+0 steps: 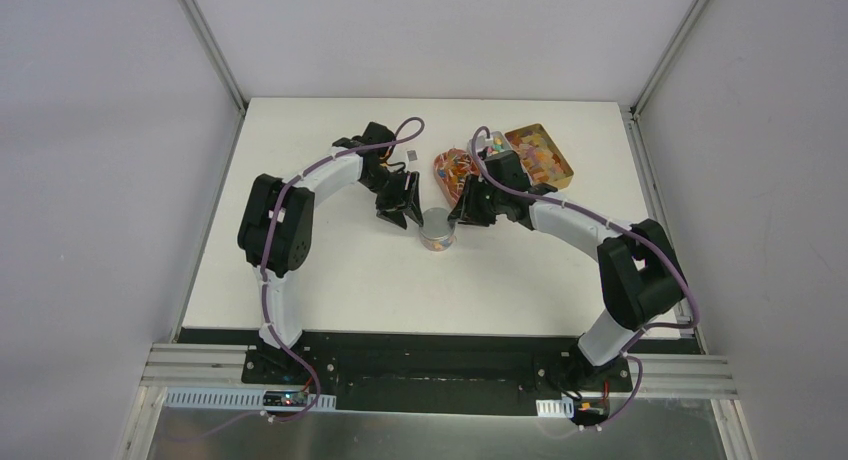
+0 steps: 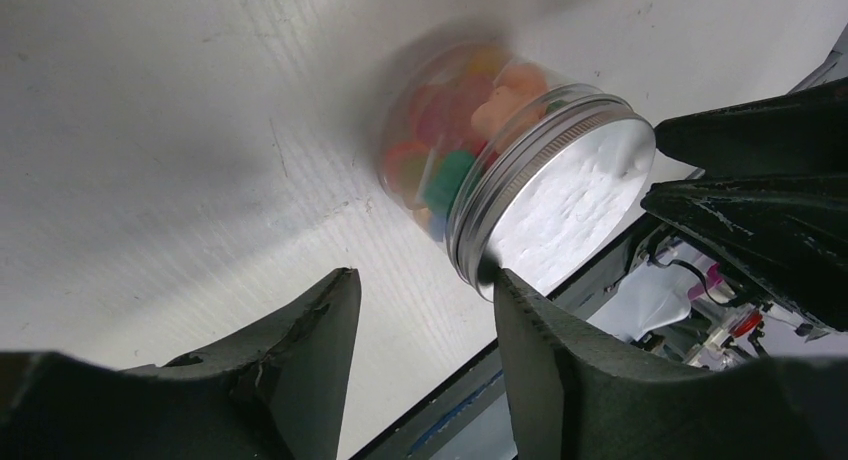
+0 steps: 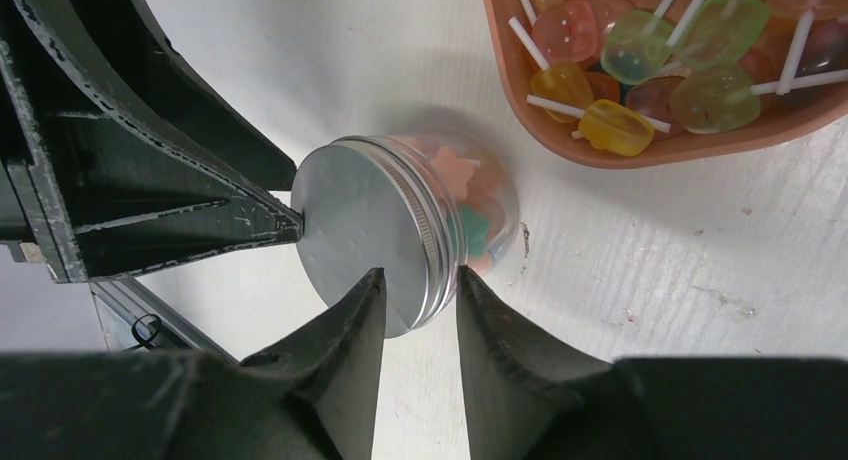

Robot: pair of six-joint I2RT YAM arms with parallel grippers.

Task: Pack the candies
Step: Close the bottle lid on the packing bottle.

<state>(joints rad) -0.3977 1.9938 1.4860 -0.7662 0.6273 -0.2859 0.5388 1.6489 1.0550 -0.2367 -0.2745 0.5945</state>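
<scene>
A clear jar [image 1: 437, 230] with a silver screw lid [image 3: 360, 235] stands upright mid-table, filled with small mixed-colour candies [image 2: 450, 130]. My left gripper [image 1: 398, 218] is open just left of the jar; in the left wrist view [image 2: 425, 280] its right fingertip [image 2: 505, 280] meets the lid's rim. My right gripper [image 1: 462, 212] is at the jar's right side. In the right wrist view [image 3: 418, 275] its jaws stand slightly apart, with the near edge of the lid between the tips. Neither gripper holds anything.
An orange tray [image 3: 660, 150] of lollipops sits just behind the jar, and also shows in the top view [image 1: 452, 170]. A tan tray [image 1: 540, 152] of mixed sweets stands at the back right. A small grey piece [image 1: 413, 156] lies behind the left gripper.
</scene>
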